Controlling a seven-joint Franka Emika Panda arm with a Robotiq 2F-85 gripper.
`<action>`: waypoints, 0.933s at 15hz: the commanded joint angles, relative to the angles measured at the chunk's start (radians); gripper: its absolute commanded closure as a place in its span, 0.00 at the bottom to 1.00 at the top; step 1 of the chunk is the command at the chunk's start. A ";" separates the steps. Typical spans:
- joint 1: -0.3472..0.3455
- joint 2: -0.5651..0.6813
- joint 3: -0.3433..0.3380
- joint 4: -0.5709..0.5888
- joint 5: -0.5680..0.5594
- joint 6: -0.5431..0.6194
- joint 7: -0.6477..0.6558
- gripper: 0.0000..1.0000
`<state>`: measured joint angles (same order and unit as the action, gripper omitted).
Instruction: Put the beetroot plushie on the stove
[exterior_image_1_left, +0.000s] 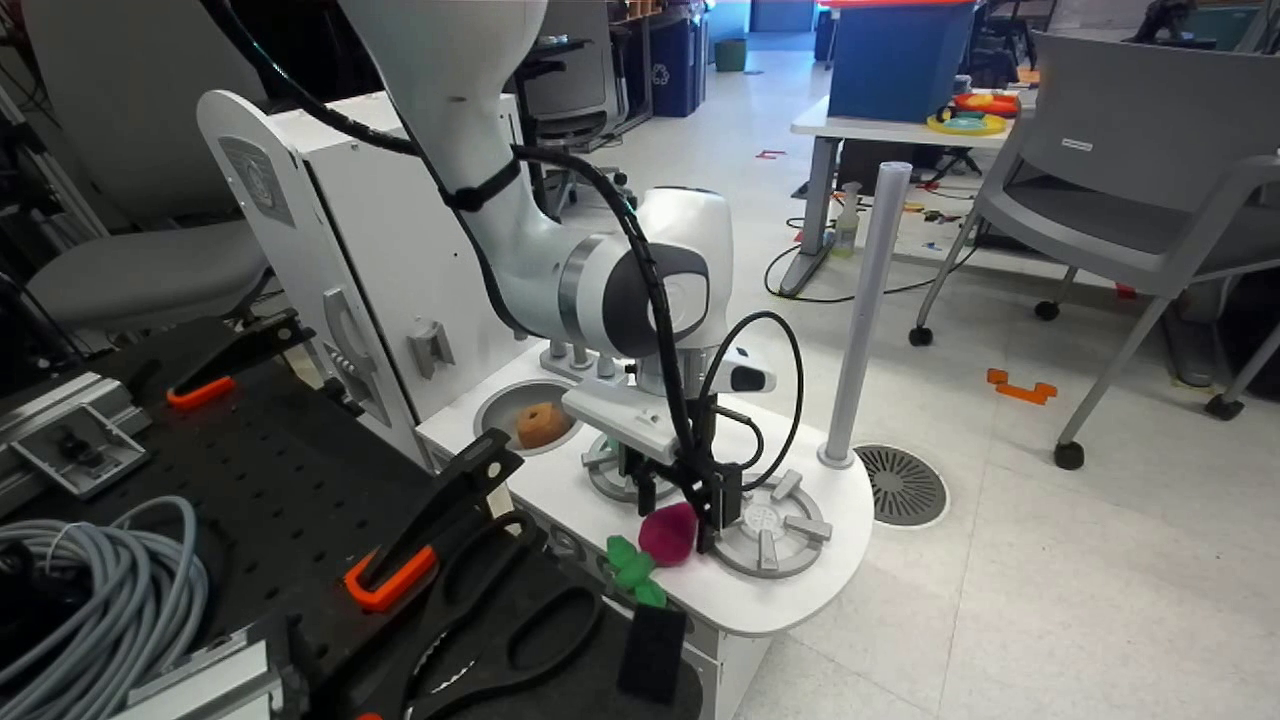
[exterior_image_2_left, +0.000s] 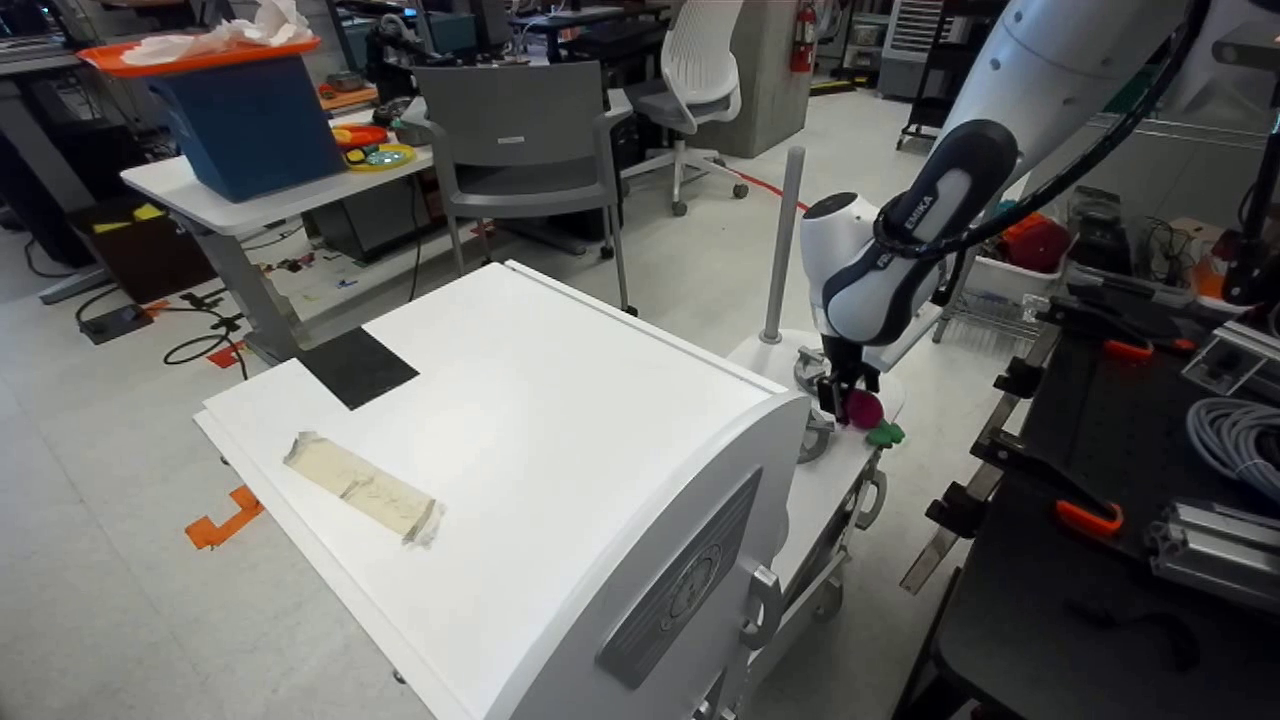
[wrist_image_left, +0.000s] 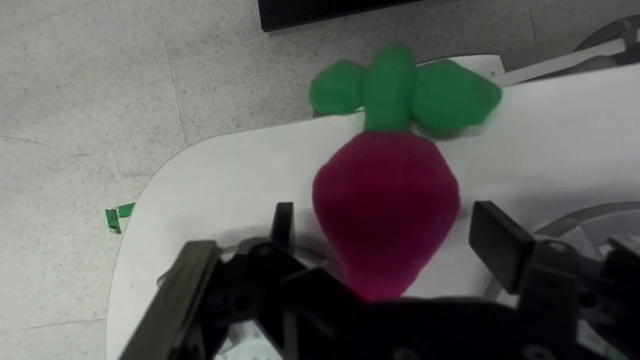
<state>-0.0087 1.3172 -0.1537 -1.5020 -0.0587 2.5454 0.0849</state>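
Beside the stove (exterior_image_1_left: 762, 520), beetroot plushie (wrist_image_left: 387, 195); gripper (wrist_image_left: 384, 219) spread around it.

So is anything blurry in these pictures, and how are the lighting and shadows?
In the wrist view, the gripper fingers and beetroot plushie look blurry, whether from focus or motion I can't tell; soft shadows fall on the white top there; in an exterior view, the white panel is bright, nearly washed out; in both exterior views, the robot arm looks fairly crisp.
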 joint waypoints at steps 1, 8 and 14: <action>0.019 0.083 -0.014 0.135 -0.011 -0.074 0.032 0.42; -0.037 -0.054 0.048 0.051 0.050 -0.154 -0.011 0.94; -0.118 -0.160 0.058 0.029 0.109 -0.173 0.008 0.97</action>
<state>-0.0877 1.2189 -0.1024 -1.4419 0.0241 2.3718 0.0967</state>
